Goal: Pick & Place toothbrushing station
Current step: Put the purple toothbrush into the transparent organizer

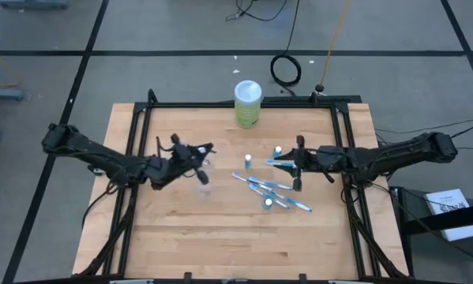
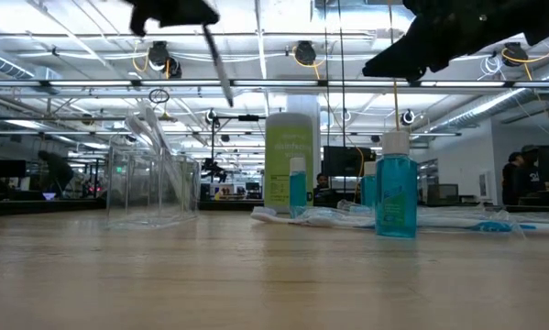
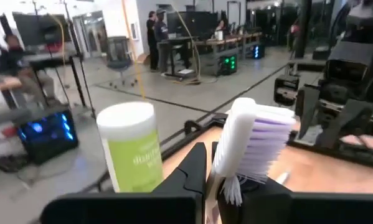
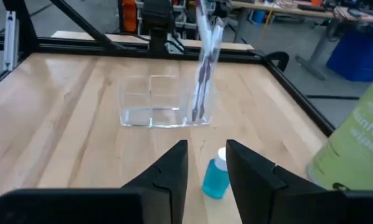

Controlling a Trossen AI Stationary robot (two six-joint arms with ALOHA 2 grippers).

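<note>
High view, read from left to right: the left hand [image 1: 195, 162] sits at centre-left of the frame over the clear plastic organiser [image 1: 202, 175], closed on a toothbrush [image 3: 251, 146]. The left wrist view shows that white bristle head pinched between the fingers [image 3: 195, 171], and the right wrist view shows other brushes already in the organiser [image 4: 164, 102]. I judge the step in hand to be dropping this brush into a compartment; the next move calls for lowering it straight and then letting go. At mid-frame a green canister [image 1: 248, 102] stands near the top edge of the counter [image 1: 220, 229]. Right of centre lie more toothbrushes [image 1: 272, 191] and small teal tubes [image 1: 248, 161]. The right hand [image 1: 298, 164] hovers there, fingers slightly parted and holding nothing, above a tube [image 4: 215, 176].
</note>
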